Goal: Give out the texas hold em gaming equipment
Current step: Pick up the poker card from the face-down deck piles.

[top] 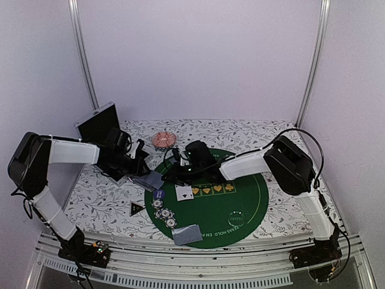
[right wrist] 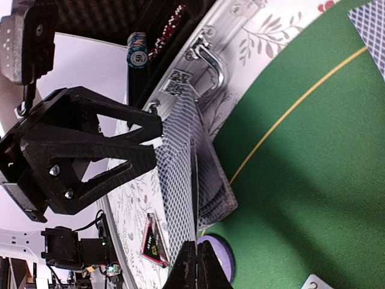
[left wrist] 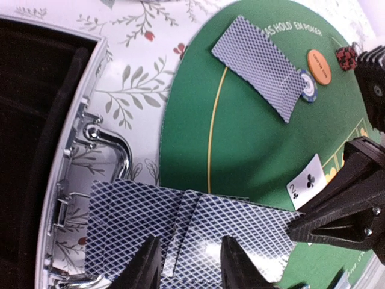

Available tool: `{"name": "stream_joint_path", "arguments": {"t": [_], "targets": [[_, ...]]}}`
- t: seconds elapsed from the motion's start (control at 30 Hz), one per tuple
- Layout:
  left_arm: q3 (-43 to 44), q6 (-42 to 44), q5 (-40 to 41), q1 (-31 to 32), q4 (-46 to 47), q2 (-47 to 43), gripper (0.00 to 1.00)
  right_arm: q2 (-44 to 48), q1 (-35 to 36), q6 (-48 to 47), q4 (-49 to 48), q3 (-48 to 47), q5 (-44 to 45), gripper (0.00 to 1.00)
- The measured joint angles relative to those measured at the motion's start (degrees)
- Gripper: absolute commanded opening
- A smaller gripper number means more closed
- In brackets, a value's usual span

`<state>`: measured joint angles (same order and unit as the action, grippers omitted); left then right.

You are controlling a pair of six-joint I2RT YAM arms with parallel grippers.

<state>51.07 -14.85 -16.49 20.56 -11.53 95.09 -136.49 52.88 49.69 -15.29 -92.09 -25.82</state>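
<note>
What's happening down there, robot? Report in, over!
Left gripper part open at card stack. Right gripper shut, pinching front card by its edge. Open case close beside the cards, over.

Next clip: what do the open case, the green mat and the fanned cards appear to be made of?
The case: silvery metal rim and handle, likely aluminium, bright highlights; dark foam-like lining. The mat: matte green felt or similar fabric, printed gold line. The cards: coated paper or plastic, faint sheen on lattice backs; which one is unclear.
</note>
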Motion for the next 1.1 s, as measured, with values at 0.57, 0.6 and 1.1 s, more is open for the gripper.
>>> {"name": "stream_joint_path", "arguments": {"t": [0.57,0.6,1.1], "targets": [[1.86,0.76,0.13,-1.84,-2.91,-3.50,0.42,9.75,-0.20,-5.84,4.00,6.03,1.64,0.02],[2.29,1.05,0.11,-1.88,-3.37,-4.68,0.43,11.37,-0.24,-7.02,5.22,6.97,2.43,0.02],[3.56,4.87,-0.52,-1.99,-5.99,-20.48,0.74,31.39,-0.39,-33.68,34.80,8.57,33.48,0.02]]}}
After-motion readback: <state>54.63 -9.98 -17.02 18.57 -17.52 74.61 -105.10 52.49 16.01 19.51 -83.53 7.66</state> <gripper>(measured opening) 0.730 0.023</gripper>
